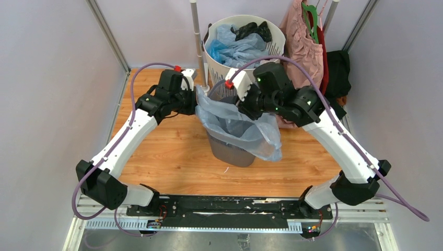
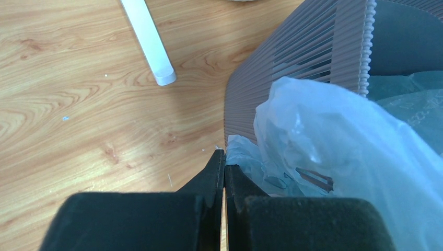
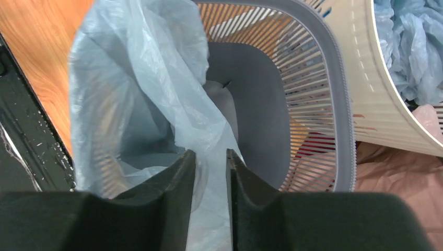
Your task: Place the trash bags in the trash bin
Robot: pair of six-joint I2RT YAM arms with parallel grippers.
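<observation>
Right gripper [image 3: 211,154] fills near edge of R wrist view: jaws narrowly apart, film of pale blue trash bag [image 3: 141,78] running thru the gap, can't tell if it's pinched. Bag is draped over rim of grey slotted trash bin [image 3: 334,104], part sagging inside, part hanging outside at bin's 4 o'clock in top view. Left gripper [image 2: 224,157] has jaws together, nipping bag edge at bin's 10 o'clock; right one sits at 1 o'clock. Bin stands upright mid wooden table [image 1: 172,157]. White slotted basket [image 1: 274,44] is just behind at 12 o'clock w/ more blue bags [image 1: 235,49] inside.
</observation>
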